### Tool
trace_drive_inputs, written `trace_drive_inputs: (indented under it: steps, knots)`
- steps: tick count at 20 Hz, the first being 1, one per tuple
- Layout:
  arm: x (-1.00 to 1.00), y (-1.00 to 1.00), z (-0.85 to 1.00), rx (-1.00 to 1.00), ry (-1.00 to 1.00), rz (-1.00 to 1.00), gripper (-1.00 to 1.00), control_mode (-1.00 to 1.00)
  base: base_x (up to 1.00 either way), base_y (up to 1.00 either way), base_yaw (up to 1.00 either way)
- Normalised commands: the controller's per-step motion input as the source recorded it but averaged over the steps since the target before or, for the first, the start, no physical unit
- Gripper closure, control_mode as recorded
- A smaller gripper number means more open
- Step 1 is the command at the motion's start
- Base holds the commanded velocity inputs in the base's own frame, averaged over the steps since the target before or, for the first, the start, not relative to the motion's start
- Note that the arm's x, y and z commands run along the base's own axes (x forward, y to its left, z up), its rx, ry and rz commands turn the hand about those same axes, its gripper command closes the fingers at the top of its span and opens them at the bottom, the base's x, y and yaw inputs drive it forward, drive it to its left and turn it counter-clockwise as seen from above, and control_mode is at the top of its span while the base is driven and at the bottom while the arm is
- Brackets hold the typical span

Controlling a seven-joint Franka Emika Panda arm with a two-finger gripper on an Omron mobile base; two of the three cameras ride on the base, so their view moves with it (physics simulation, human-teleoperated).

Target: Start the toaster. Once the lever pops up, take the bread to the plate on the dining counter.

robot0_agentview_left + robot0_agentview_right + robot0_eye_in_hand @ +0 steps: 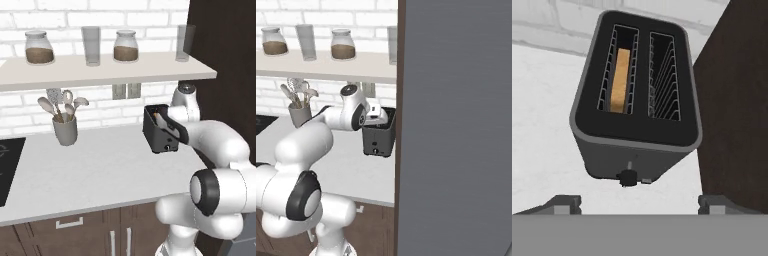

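The toaster (161,129) stands on the white counter (90,170) at its right end, close to the brick wall (30,117) and just beside a dark tall panel (225,55). In the hand view the toaster (637,100) is seen from above and in front: it is black, box-shaped, with two top slots. The bread (618,80) sits upright inside the left slot as seen there, its tan top edge below the slot rim; the other slot shows bare wire guides. A small round knob (628,177) projects low on the toaster's front face.

The gripper (640,204) hangs above and in front of the toaster, apart from it, holding nothing. Its two fingertips (562,204) stand wide apart, one at each lower corner of the hand view, with the toaster's front between them. In the right base view the hand sits over the toaster (378,139), with the arm reaching in from the left.

Further left on the counter stands a grey utensil cup (65,129) holding spoons, well apart from the toaster. A black cooktop (7,167) lies at the counter's left edge. On the shelf (100,70) above stand two jars (39,47) with brown contents and two glasses (91,46).
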Motion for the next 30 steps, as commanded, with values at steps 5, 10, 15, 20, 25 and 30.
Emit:
trace_drive_inputs:
  steps: [5, 10, 15, 20, 25, 30]
  knots:
    - [-0.07, 0.04, 0.00, 0.05, -0.13, 0.02, -1.00, -1.00, 0.00, 0.00, 0.00]
    - [0.00, 0.12, 0.00, 0.05, -0.07, 0.00, -1.00, -1.00, 0.00, 0.00, 0.00]
    - [0.00, 0.31, 0.00, 0.08, -0.02, 0.00, -1.00, -1.00, 0.00, 0.00, 0.00]
    - [0.00, 0.13, 0.00, 0.05, -0.01, 0.00, -1.00, -1.00, 0.00, 0.00, 0.00]
    - [0.00, 0.08, 0.00, 0.00, 0.00, 0.00, -1.00, -1.00, 0.00, 0.00, 0.00]
    - [0.06, 0.02, 0.00, 0.00, 0.00, -0.06, -1.00, -1.00, 0.00, 0.00, 0.00]
